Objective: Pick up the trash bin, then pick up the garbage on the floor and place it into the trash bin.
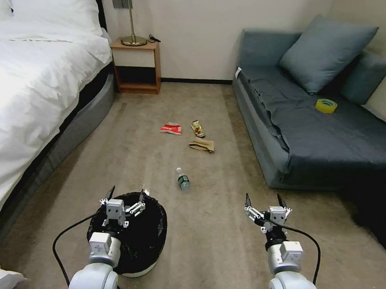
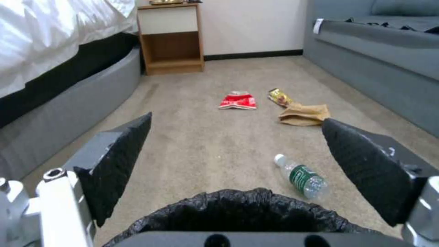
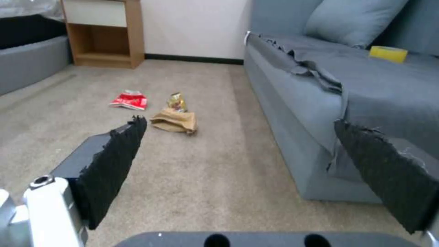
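The trash bin (image 1: 147, 241) stands on the carpet (image 1: 214, 232) right under your left gripper (image 1: 125, 197), whose fingers are spread wide above the far rim. Lower it straight, pinch rim and black bag (image 2: 247, 211) together. The right gripper (image 1: 264, 202), also wide, hovers apart; the plastic bottle (image 1: 183, 179) lies just beyond the bin.

Four pieces of garbage are counted on the carpet: one red wrapper (image 1: 171, 128), one gold-brown wrapper (image 1: 198, 128), one tan paper bag (image 1: 202, 145) and one plastic bottle (image 1: 183, 179). One trash bin (image 1: 147, 241) and one tape roll (image 1: 325, 105) are counted.
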